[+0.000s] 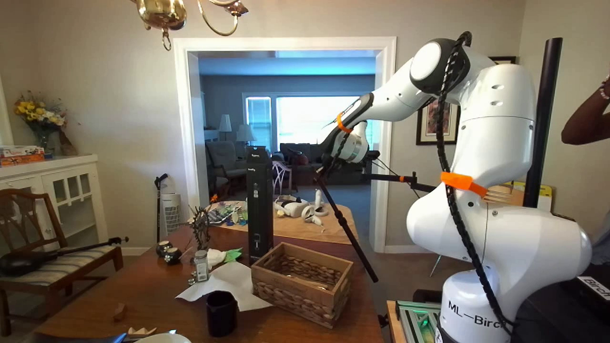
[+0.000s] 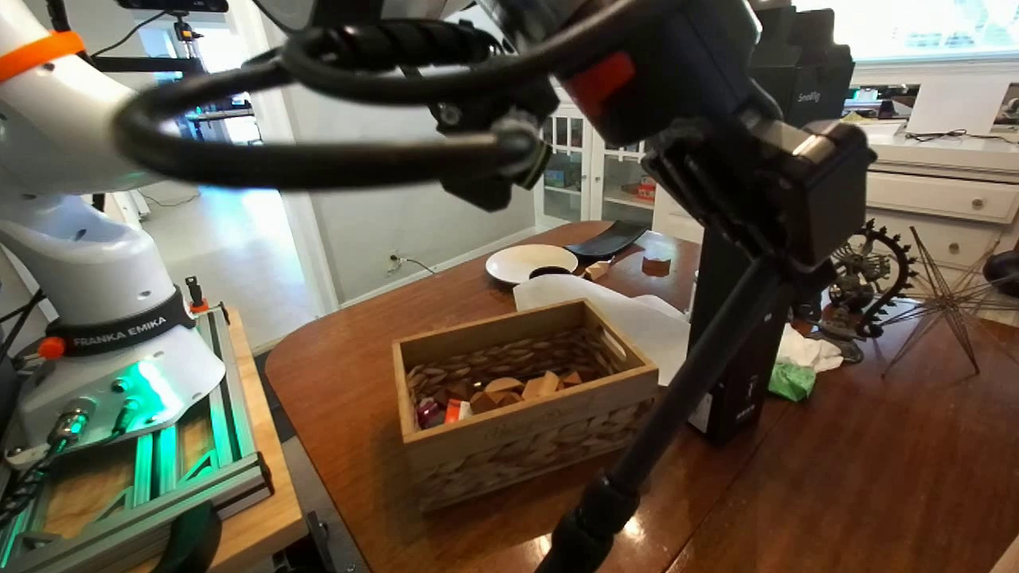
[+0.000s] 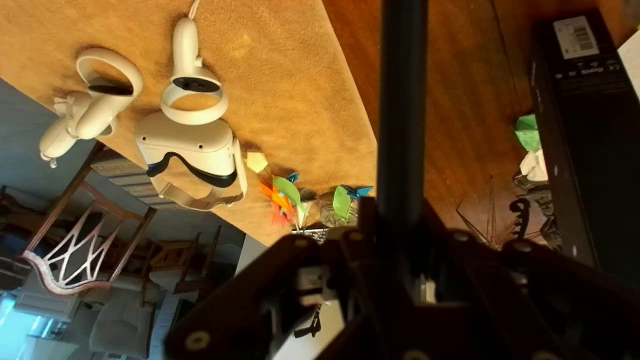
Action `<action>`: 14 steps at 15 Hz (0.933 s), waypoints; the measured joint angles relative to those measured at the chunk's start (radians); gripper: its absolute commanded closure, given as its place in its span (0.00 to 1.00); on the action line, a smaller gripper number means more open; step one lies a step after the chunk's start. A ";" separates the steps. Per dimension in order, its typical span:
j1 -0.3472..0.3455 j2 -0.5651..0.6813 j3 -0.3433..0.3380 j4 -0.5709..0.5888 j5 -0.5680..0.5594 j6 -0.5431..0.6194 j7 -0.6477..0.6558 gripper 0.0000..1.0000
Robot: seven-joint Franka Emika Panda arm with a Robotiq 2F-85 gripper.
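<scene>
While fingers [image 3: 362,252] clamp its upper end, a slim black pole [image 2: 672,414], slanting, thickly collared, apparently matte

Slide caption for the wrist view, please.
Gripper closed on a black pole, white headset lying on a tan surface.

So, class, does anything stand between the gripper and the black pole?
Nothing visible does: in the wrist view, the gripper is shut directly on the black pole. The woven basket and tall black box stand on the table, neither in between.
</scene>
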 measured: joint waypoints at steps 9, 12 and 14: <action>-0.205 -0.069 0.207 0.016 0.126 -0.019 -0.092 0.94; -0.260 -0.088 0.268 0.025 0.157 -0.019 -0.108 0.94; -0.294 -0.098 0.307 0.035 0.174 -0.019 -0.120 0.94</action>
